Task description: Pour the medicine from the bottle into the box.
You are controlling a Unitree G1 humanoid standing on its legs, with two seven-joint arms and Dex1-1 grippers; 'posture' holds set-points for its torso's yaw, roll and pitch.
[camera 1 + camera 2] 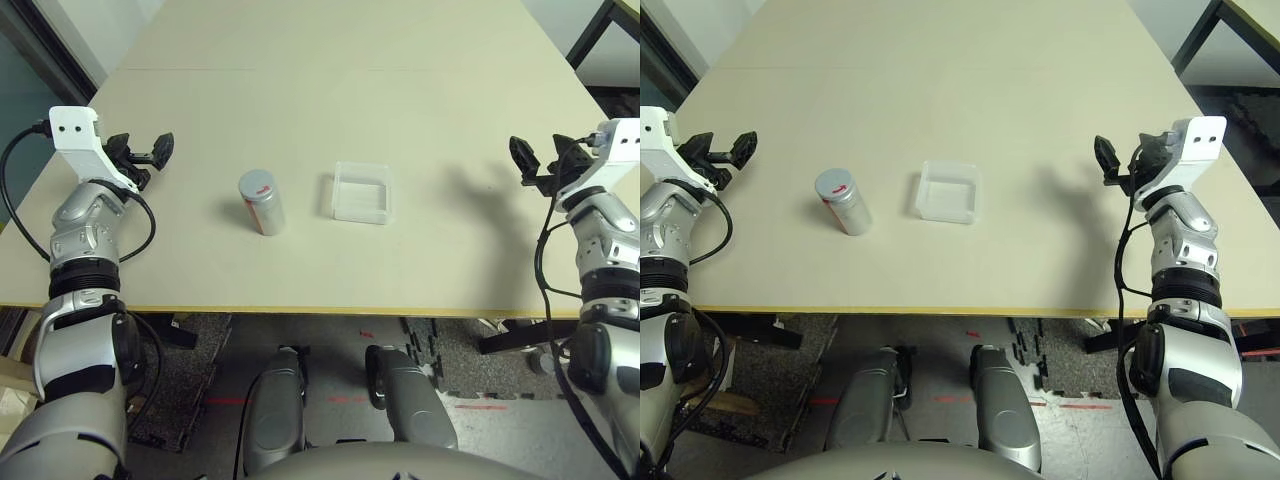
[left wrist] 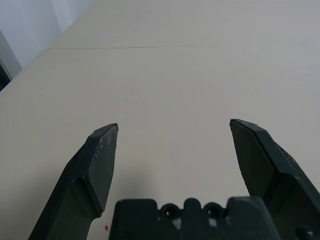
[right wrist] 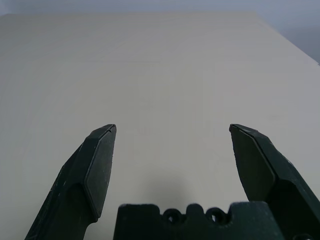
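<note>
Standing between the wide-spread left tool (image 1: 144, 152) and wide-spread right tool (image 1: 537, 162), the bottle (image 1: 263, 203) is nearer the left

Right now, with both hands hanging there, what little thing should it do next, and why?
Probably ease the open left gripper over to the small silver-grey cylindrical bottle: the bottle stands capped and ungrasped on the table, nearer to that gripper than the clear square plastic box is, and it would need to be held before anything could be poured.
</note>
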